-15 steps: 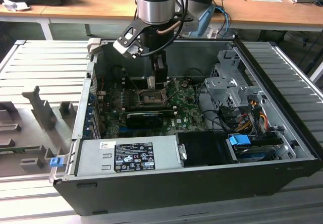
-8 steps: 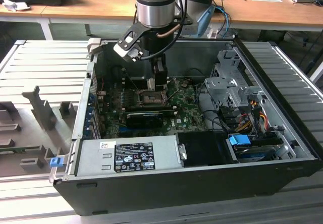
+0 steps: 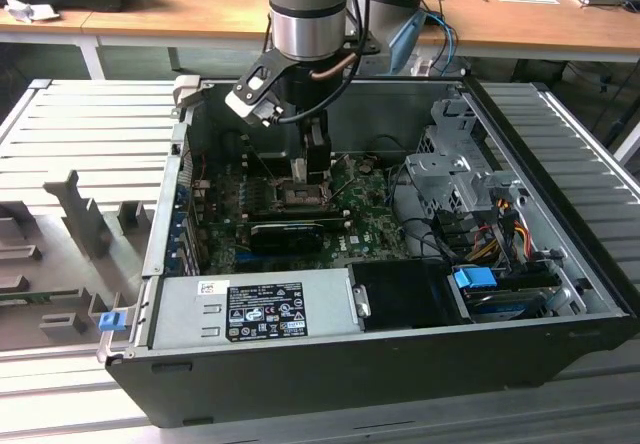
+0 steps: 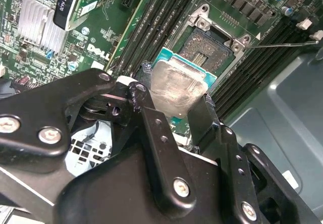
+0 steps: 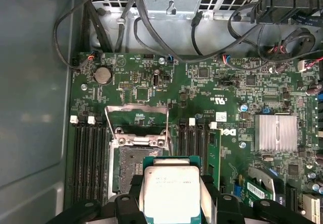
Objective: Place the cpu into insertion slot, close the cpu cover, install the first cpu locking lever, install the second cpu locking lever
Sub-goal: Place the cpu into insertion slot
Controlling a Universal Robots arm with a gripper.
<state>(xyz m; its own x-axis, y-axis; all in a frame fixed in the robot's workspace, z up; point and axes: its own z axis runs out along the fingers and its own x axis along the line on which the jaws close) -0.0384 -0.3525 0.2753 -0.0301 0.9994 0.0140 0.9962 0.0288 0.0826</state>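
In the exterior view the gripper (image 3: pixel 306 172) hangs low over the motherboard (image 3: pixel 372 230) inside the computer case (image 3: pixel 400 364). In the second wrist view its jaws are closed on the cpu (image 4: pixel 176 85), gripping two opposite edges. The insertion slot (image 4: pixel 209 47) lies bare just beyond the chip. In the first wrist view the cpu cover (image 5: pixel 137 106) stands open past the slot, and the chip looks offset, not seated.

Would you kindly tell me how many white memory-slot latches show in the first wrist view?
4. Two white latches stand on one side of the insertion slot, two more on the other. Others may be hidden behind the cpu and jaws.
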